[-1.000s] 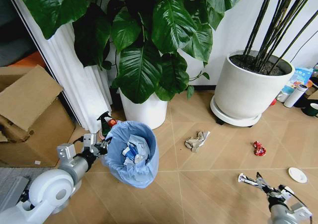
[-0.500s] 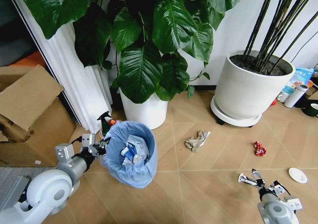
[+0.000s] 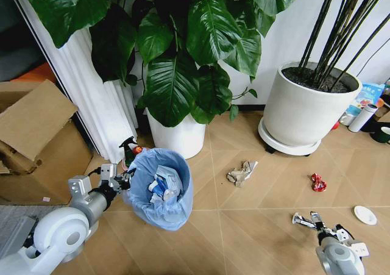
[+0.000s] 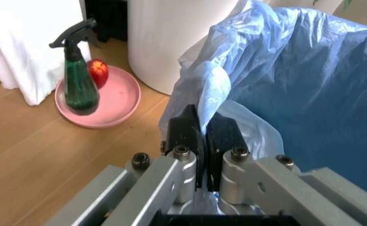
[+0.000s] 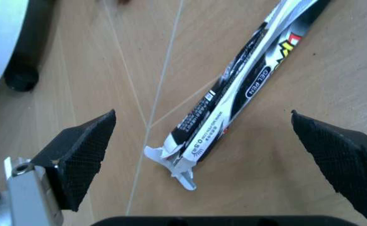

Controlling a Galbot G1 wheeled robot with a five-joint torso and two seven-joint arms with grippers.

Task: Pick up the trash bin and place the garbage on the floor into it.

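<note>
Blue-lined trash bin (image 3: 159, 189) pinched by left gripper (image 4: 202, 137)

Floor (image 3: 256, 226): light tan wood-look planks, chevron pattern w/ thin seams. White wall (image 3: 286, 37) at back, dark skirting along its base. White pleated curtain (image 3: 97, 98) hangs at left. Brown cardboard box (image 3: 36, 141) w/ open flap at far left, grey mat (image 3: 15, 223) in front of it. Two large white cylindrical plant pots: one (image 3: 173, 136) w/ broad green leaves, one (image 3: 308, 107) w/ thin dark stems, on a wheeled base. Bright, even light.
</note>
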